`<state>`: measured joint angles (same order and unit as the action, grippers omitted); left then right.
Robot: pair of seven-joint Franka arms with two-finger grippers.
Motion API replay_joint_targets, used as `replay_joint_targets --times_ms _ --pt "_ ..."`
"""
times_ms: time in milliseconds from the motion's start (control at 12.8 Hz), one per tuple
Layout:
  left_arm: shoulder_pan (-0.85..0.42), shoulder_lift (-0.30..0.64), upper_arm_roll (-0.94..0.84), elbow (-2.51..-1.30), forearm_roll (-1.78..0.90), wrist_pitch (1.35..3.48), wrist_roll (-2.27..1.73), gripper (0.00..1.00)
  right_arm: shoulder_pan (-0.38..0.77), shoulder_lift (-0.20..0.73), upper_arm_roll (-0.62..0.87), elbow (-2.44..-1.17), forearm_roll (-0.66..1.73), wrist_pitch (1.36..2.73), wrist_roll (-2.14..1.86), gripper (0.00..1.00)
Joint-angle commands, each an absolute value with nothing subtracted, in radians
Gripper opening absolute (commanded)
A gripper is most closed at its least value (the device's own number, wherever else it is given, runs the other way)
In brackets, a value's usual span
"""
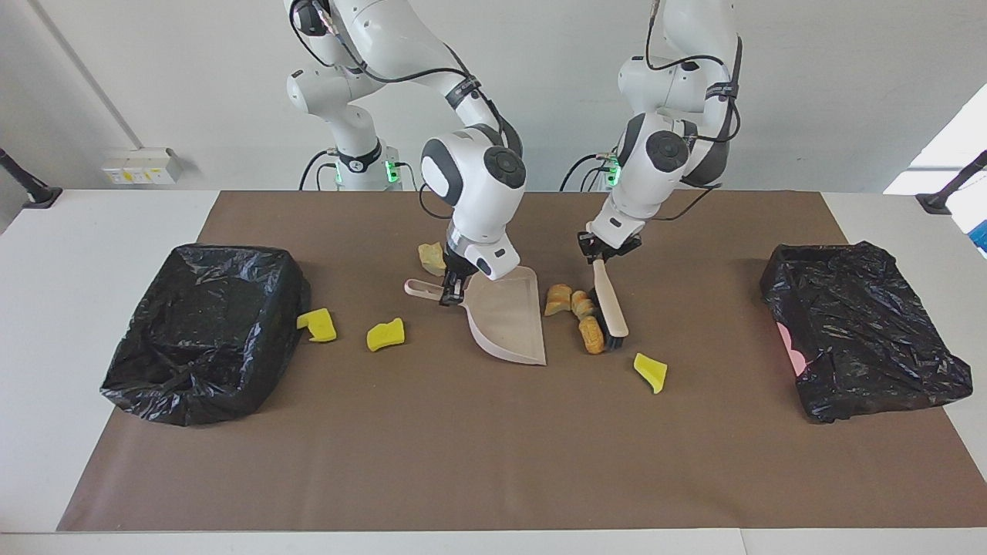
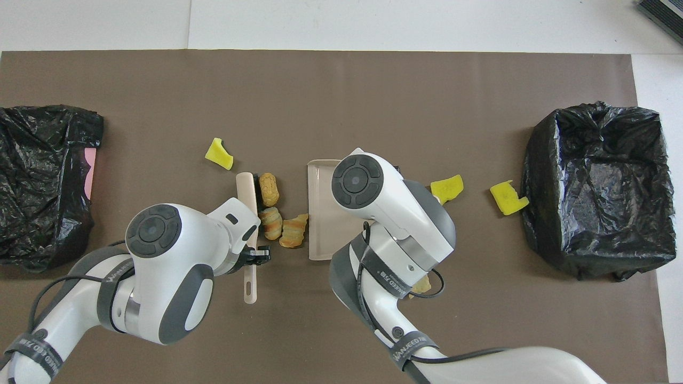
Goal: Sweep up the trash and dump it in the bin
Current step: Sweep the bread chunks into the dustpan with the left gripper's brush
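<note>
Left gripper [image 1: 604, 254] clamped on brush [image 1: 610, 304] handle, bristles touching three brown lumps [image 1: 577, 310] beside dustpan [image 1: 506, 314], mid-table. Right gripper [image 1: 452, 291] clamped on dustpan handle. Yellow wedges [image 1: 385, 334] scattered apart; bins [image 1: 202, 331] at table ends.

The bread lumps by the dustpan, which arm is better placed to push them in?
Probably the left. The left gripper holds the brush, whose head sits against the bread lumps, just beside the dustpan mouth. The right gripper is busy holding the dustpan's handle.
</note>
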<state>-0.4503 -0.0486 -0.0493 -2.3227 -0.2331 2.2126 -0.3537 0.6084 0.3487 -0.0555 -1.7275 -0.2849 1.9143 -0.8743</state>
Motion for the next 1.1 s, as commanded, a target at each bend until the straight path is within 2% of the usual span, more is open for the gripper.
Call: replay_joint_targets --times_ms 0,235,549,705,862,1019 --pt "-0.534 -0.049 -0.034 -2.307 -0.265 2.24 -0.394 0.0 0.603 0.344 -0.049 -1.744 -0.268 1.936 -0.91 0.0" --pt "-0.59 -0.029 -0.035 -2.275 -0.317 2.269 -0.4 0.0 0.604 0.344 -0.049 -1.746 -0.268 1.934 -0.908 0.0" --pt "-0.597 -0.008 -0.04 -2.226 -0.334 2.266 -0.394 0.0 0.603 0.344 -0.049 -1.746 -0.268 1.934 -0.908 0.0" --pt "-0.586 -0.032 -0.037 -2.203 -0.334 2.241 -0.391 0.0 0.603 0.344 -0.051 -1.746 -0.267 1.936 -0.907 0.0" --pt "-0.548 -0.077 -0.023 -2.148 -0.334 2.124 -0.376 0.0 0.603 0.344 -0.049 -1.746 -0.267 1.936 -0.907 0.0" --pt "-0.477 -0.078 -0.025 -2.054 -0.327 1.975 -0.353 0.0 0.601 0.344 -0.049 -1.747 -0.267 1.936 -0.905 0.0"
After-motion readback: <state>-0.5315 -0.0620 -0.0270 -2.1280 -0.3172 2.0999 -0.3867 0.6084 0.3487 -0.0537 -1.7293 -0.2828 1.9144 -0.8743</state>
